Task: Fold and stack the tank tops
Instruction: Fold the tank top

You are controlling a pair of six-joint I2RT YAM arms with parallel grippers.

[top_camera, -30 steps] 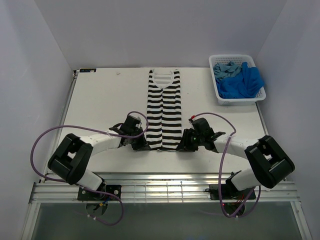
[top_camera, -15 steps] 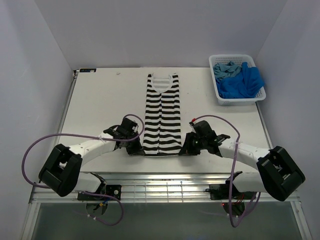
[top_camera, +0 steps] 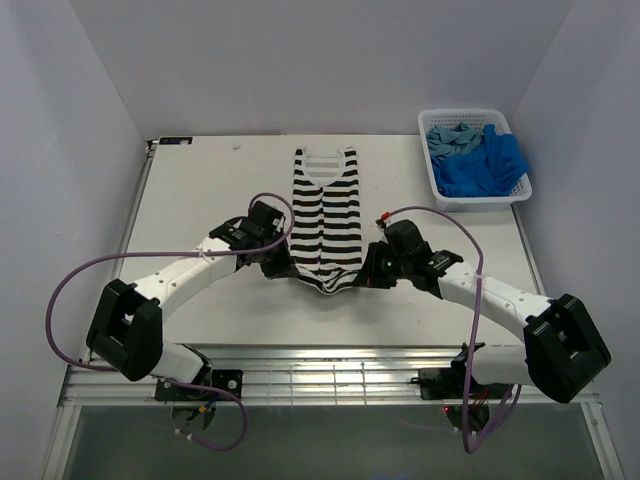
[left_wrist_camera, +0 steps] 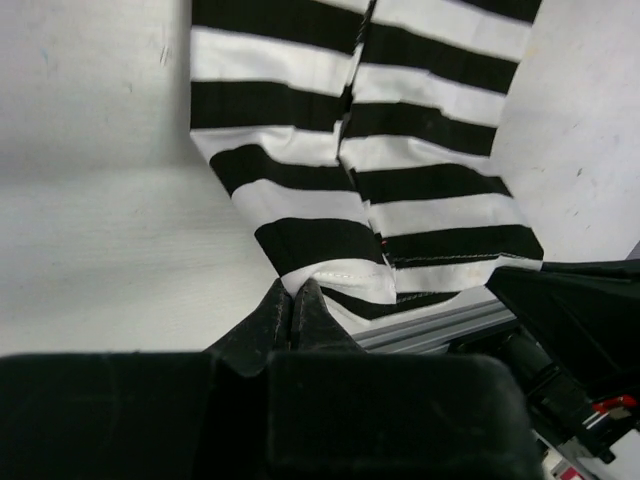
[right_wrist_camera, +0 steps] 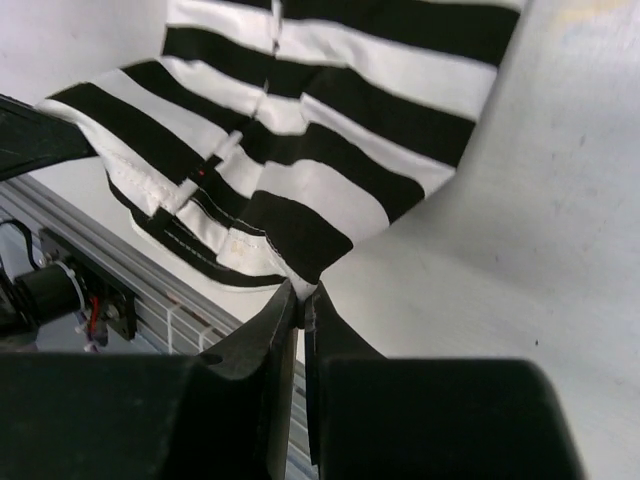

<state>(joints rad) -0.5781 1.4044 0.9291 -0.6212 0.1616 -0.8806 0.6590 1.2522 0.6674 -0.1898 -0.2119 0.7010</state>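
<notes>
Both hem corners of the striped top [top_camera: 325, 210] gripped, mid-frame.
The left gripper [top_camera: 279, 266] and right gripper [top_camera: 371, 272] each clench one corner; the blue top [top_camera: 485, 168] and teal top [top_camera: 445, 140] lie in the basket [top_camera: 480, 202], upper right.

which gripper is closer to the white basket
Right. The right gripper grips the striped top at the hem corner on the side toward the basket; the left gripper holds the opposite corner, farther away.

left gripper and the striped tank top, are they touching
Touching. The left wrist view shows the left gripper pinched shut on a hem corner of the striped tank top, with the cloth running straight in between its closed tips.
</notes>
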